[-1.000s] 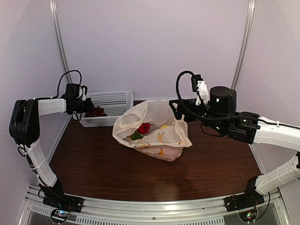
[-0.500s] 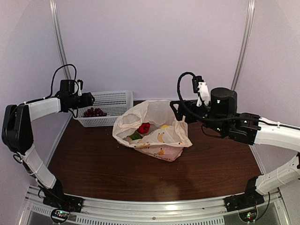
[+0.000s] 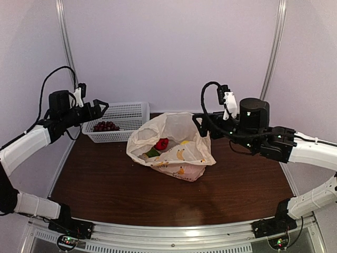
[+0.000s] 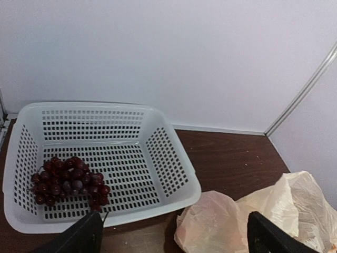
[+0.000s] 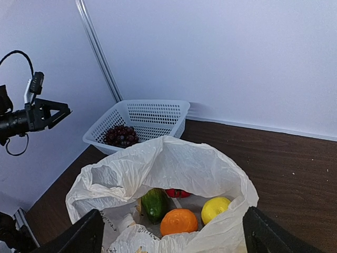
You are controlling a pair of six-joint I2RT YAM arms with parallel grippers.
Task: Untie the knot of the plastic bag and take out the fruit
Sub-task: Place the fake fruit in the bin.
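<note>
Left gripper [image 3: 99,108] gapes wide and empty near the white perforated basket [image 4: 163,158] holding dark grapes [image 4: 66,182], likely the drop-off. Right gripper [image 3: 199,124], equally wide and empty, hovers high near the crinkly cream bag [image 5: 174,163], whose untied mouth sags open over smooth round fruit [image 5: 179,220].

The plastic bag [image 4: 221,226] is cut off at the left wrist view's lower right.
</note>
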